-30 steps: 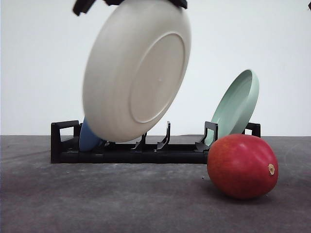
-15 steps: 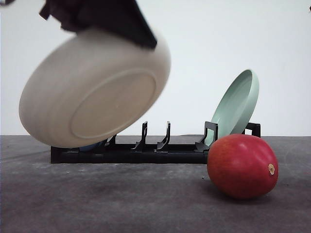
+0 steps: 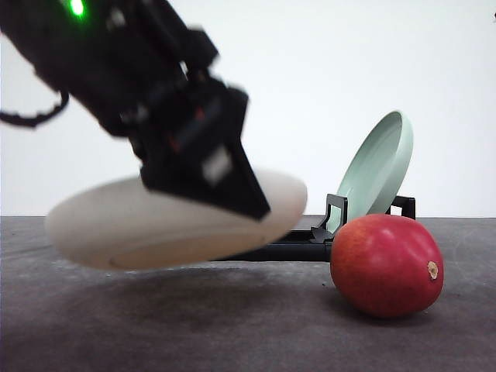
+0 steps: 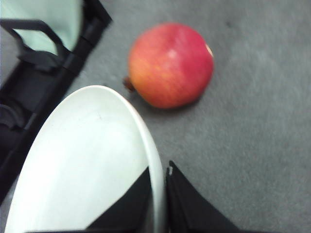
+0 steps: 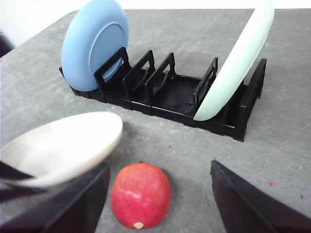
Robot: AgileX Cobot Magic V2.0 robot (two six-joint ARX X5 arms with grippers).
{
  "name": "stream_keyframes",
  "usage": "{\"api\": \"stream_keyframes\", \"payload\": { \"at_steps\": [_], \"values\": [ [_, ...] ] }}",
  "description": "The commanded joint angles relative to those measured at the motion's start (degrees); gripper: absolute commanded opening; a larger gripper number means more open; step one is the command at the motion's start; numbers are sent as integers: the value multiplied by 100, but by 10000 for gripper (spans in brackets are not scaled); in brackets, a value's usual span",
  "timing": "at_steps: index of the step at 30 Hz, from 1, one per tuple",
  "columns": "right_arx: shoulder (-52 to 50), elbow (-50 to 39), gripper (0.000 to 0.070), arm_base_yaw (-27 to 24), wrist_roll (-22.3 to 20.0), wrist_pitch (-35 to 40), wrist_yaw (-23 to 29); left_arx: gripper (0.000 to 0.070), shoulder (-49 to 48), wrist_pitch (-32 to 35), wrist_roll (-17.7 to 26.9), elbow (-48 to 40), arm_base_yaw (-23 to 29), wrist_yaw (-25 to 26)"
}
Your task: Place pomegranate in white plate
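The red pomegranate point(image 3: 386, 266) rests on the grey table, right of centre and just in front of the rack. My left gripper point(image 3: 240, 198) is shut on the rim of the white plate point(image 3: 155, 232). The plate hangs nearly flat a little above the table, left of the fruit. In the left wrist view my fingers point(image 4: 182, 204) pinch the white plate point(image 4: 92, 165) at its edge, with the pomegranate point(image 4: 171, 65) beyond it. My right gripper point(image 5: 159, 167) is open and is held back from the pomegranate point(image 5: 141, 195), out of the front view.
A black dish rack point(image 5: 170, 92) stands behind the fruit. It holds an upright blue plate point(image 5: 95, 43) at one end and a leaning pale green plate point(image 3: 377, 172) at the other. Bare grey table point(image 3: 232, 325) lies in front.
The white plate has swung from steeply tilted and high to almost flat and low over the table. My left arm has come down into view with it. The pomegranate has stayed put.
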Motion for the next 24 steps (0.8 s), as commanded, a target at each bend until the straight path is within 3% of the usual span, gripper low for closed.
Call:
{"api": "stream_keyframes", "payload": {
  "at_steps": [1,11,13,16,18,21,24],
  "values": [
    [13,92,415,24,59,37,14,9,191,193,105,31,-132,-178],
    [13,92,415,24,60,39,12,19,815,338,-139,31,-221,-367],
    [13,92,415,24,59,39,12,76,819,316,-143,31,-228,-363],
    [13,92,415,24,61,39,14,314,799,291,-265,35,-262,-362],
    [13,92,415,24,59,39,14,408,738,196,-507,53,-264,-341],
    [13,92,415,24,61,39,14,437,528,-203,-1204,153,-251,-32],
    [13,92,415,24,61,39,14,436,117,-646,-2021,219,-83,782]
  ]
}}
